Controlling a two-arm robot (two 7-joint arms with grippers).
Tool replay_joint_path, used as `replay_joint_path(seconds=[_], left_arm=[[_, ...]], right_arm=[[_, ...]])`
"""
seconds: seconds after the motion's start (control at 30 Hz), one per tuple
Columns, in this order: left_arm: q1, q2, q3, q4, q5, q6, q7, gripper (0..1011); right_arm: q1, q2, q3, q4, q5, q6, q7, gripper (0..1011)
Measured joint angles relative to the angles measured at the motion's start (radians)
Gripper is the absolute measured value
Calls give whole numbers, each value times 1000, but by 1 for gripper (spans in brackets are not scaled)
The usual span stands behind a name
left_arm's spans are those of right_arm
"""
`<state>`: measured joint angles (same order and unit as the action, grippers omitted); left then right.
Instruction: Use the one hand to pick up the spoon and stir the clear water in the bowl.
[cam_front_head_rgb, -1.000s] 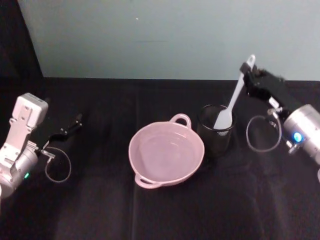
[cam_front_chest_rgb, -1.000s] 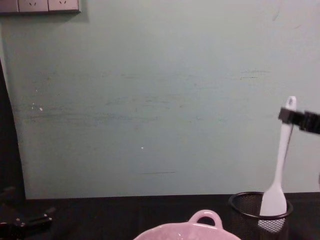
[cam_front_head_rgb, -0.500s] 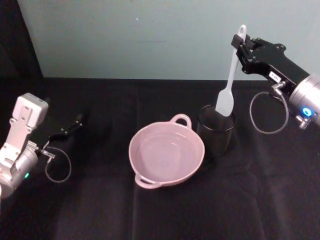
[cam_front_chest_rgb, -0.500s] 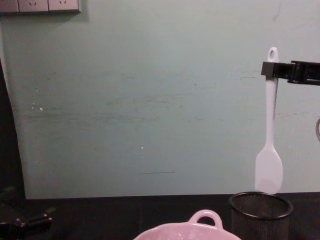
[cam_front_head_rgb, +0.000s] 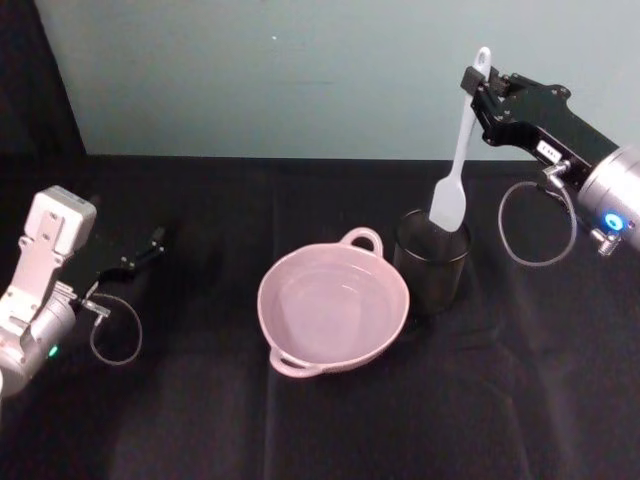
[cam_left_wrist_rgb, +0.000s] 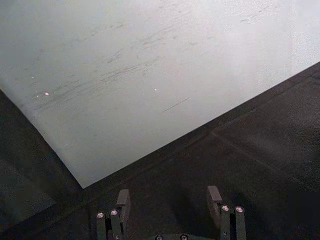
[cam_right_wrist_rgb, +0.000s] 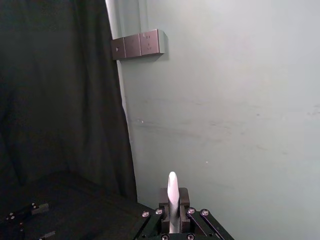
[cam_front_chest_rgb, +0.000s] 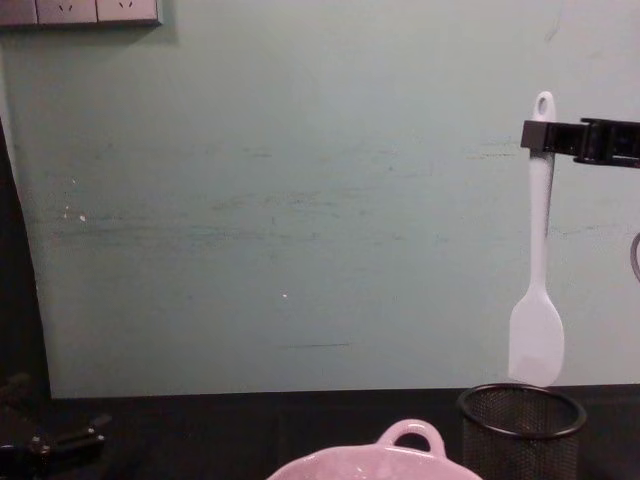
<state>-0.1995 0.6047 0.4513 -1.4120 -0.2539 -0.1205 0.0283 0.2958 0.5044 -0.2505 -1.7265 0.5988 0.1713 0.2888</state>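
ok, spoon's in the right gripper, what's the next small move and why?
Probably shift left to over the bowl, then lower. The right gripper is shut on the spoon near its handle tip; the head hangs just clear above the mesh cup, with the bowl beside it. The left gripper sits parked, open.

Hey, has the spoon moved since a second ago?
Yes. The spoon has gone up: its head was inside the mesh cup and now hangs just above the rim, held near its tip by the right gripper.
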Motion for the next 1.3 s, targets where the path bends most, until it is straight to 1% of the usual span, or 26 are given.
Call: replay_joint_path(seconds=[0.67, 0.77, 0.8, 0.87, 0.9, 0.97, 1.0, 1.07, 1.1, 1.17, 1.2, 1.3], left_arm=[[0, 0, 0, 0, 0, 0, 0, 1011], [0, 0, 0, 0, 0, 0, 0, 1011], [0, 0, 0, 0, 0, 0, 0, 1011], [0, 0, 0, 0, 0, 0, 0, 1011], [0, 0, 0, 0, 0, 0, 0, 1011], [0, 0, 0, 0, 0, 0, 0, 1011], [0, 0, 0, 0, 0, 0, 0, 1011], [0, 0, 0, 0, 0, 0, 0, 1011], [0, 0, 0, 0, 0, 0, 0, 1011], [0, 0, 0, 0, 0, 0, 0, 1011], [0, 0, 0, 0, 0, 0, 0, 1011], [0, 0, 0, 0, 0, 0, 0, 1011]], right_arm=[[-1, 1, -1, 1, -2, -2, 0, 113], [-2, -5, -22, -12, -10, -3, 9, 113], [-2, -11, -37, -20, -15, -3, 14, 113], [-1, -21, -54, -26, -18, -4, 20, 113], [1, -33, -71, -31, -22, -6, 25, 113], [2, -47, -90, -35, -26, -9, 28, 113], [2, -60, -109, -36, -30, -13, 33, 112], [4, -71, -126, -36, -35, -17, 35, 113], [6, -84, -146, -30, -43, -23, 41, 113], [7, -97, -164, -19, -50, -33, 47, 112], [7, -108, -179, -6, -58, -44, 52, 112], [7, -121, -197, 16, -70, -59, 60, 113]])
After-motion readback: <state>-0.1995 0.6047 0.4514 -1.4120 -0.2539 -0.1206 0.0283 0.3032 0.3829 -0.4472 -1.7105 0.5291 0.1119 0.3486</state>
